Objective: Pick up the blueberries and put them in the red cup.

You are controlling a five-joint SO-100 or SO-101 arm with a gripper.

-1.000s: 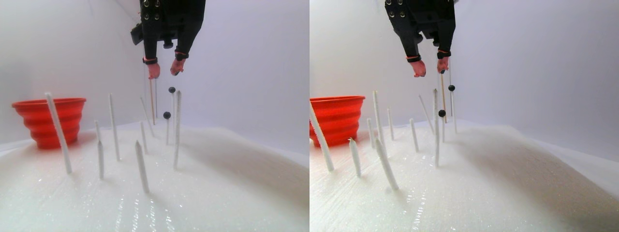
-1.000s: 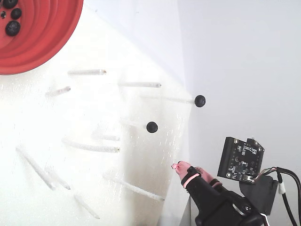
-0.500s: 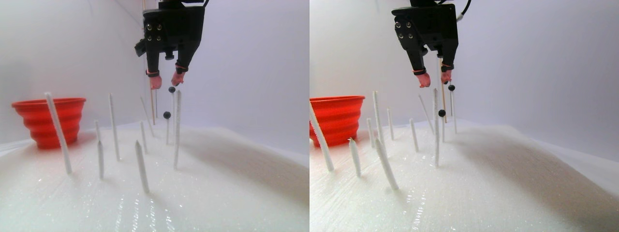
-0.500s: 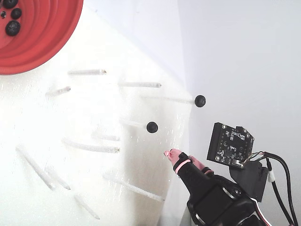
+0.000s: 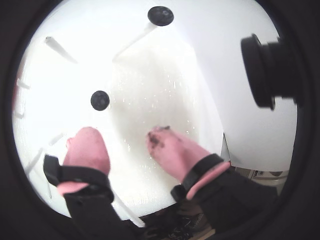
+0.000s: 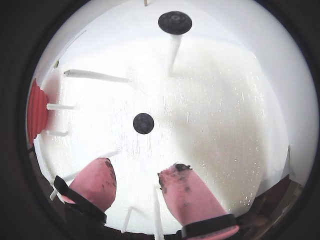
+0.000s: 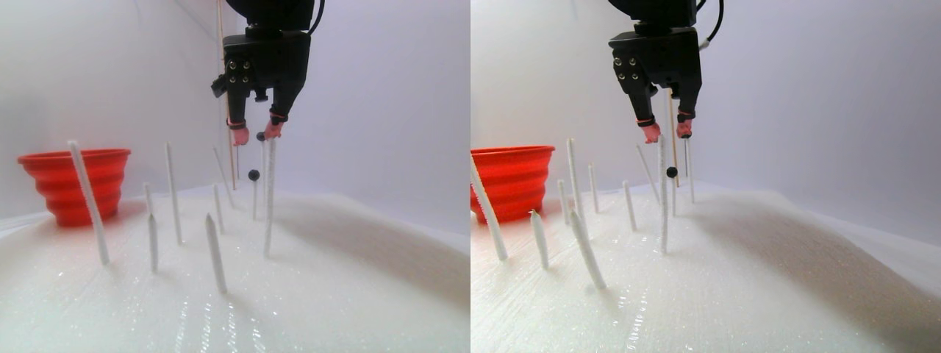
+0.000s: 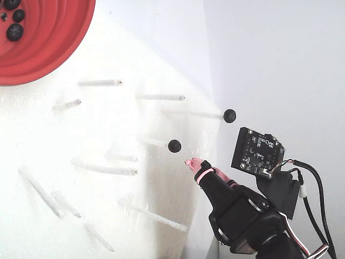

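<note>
Above the white bumpy mat [image 8: 161, 216], the black robot arm's gripper [image 7: 255, 135] with two pink rubbery fingertips [image 6: 97, 182] is hanging in the air. Its two pink tips are sitting apart with a gap between them, and nothing is sitting in that gap, so the pincer is released.

Two small round dark blue-black blueberries are sitting on top of thin white sticks [image 8: 102, 169] that are poking up out of the mat. The nearer blueberry [image 6: 143, 123] is showing just past the gap between the tips in both wrist views, not touching either tip. The farther blueberry [image 6: 175, 22] is sitting near the top edge of that wrist view, well apart from the tips. In the fixed view the nearer one [image 8: 174, 145] is lying just beside the pink tip, and the farther one [image 8: 229, 115] is sitting close to the mat's right edge, where the grey wall [image 8: 280, 65] is starting.

The big round red plastic cup [image 8: 48, 48] with stepped rings is standing in the top left corner of the fixed view, well apart from the gripper. Three more dark berries [image 8: 14, 31] are lying inside it.

Many bare white sticks are standing between the cup and the gripper, some leaning. There is open mat around the nearer blueberry, with no stick touching it but its own.
</note>
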